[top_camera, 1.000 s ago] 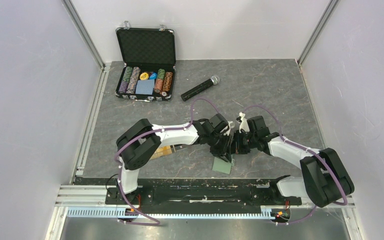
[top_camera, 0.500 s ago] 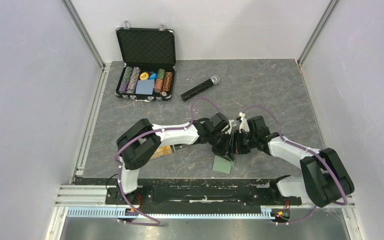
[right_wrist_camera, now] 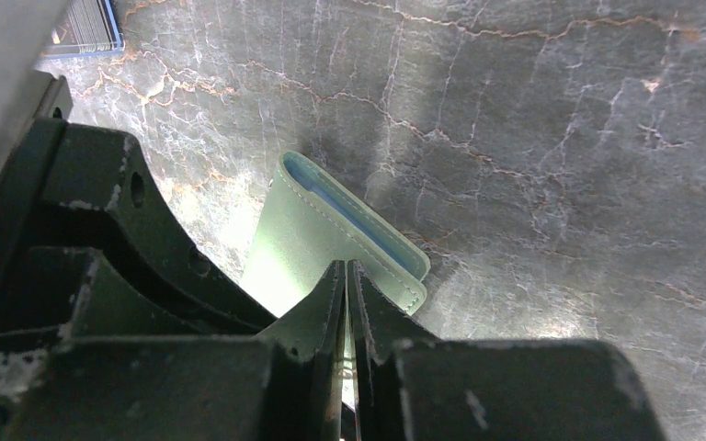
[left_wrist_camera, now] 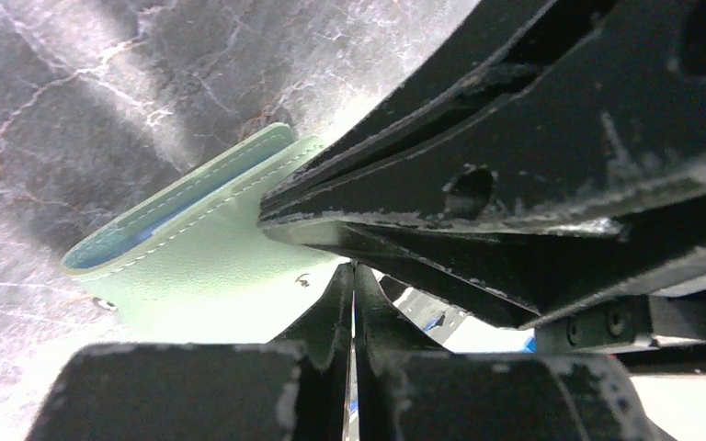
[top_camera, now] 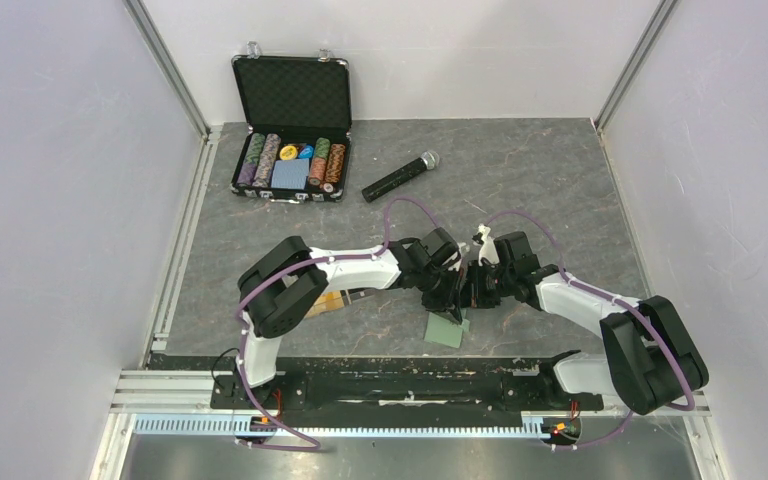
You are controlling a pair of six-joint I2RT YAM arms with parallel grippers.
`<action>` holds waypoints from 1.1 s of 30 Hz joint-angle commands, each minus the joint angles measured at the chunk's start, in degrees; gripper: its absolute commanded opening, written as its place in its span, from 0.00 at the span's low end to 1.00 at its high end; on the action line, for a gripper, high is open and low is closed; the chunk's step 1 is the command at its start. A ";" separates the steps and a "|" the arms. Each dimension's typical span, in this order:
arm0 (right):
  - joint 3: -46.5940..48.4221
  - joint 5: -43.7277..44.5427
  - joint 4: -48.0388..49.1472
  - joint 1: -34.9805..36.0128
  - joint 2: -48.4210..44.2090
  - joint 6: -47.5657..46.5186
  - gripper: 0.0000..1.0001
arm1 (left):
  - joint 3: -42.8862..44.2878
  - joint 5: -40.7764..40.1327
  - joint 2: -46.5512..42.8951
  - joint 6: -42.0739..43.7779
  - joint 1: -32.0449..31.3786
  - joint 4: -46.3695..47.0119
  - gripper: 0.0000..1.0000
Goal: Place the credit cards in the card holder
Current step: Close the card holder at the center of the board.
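Both arms crowd in over the middle of the table (top_camera: 560,180), wrists almost nose to nose. The right gripper (right_wrist_camera: 346,276) is clenched, and a sliver of sage green shows between its pads, so it looks to be nipping the near edge of the card holder (right_wrist_camera: 317,230). The holder hangs tilted below it, folded, with just a thin line of a blue card showing at its far edge.

The left gripper (left_wrist_camera: 353,276) is pressed tight too, right beside the holder. Whether it has any leather in it, I cannot tell.

The other credit cards (top_camera: 330,303) lie apart from all this, to the left under the left forearm. None is in a gripper but a blue one is already in the holder.

Risks from here:
- With only 1 sure pinch on a thin edge, the holder could slip or swing.
- The 2 grippers sit very close, so a small sideways move could knock them together.
- The fold looks nearly shut, so a card pushed at it could skid off.
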 commanded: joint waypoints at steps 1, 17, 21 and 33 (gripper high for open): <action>-0.70 4.67 -3.13 0.19 0.76 -1.86 0.06 | 1.73 -4.22 -2.83 1.56 -0.14 -2.06 0.02; -0.70 5.10 -3.57 0.18 0.71 -2.26 0.06 | 0.53 -7.98 -5.10 1.08 0.43 -5.61 0.02; -0.79 5.18 -3.56 0.19 0.66 -2.31 0.06 | 0.44 -7.79 -4.90 0.94 0.54 -6.02 0.02; -0.88 5.10 -3.68 0.19 0.22 -2.40 0.06 | 0.34 -6.57 -2.80 1.10 0.61 -6.02 0.02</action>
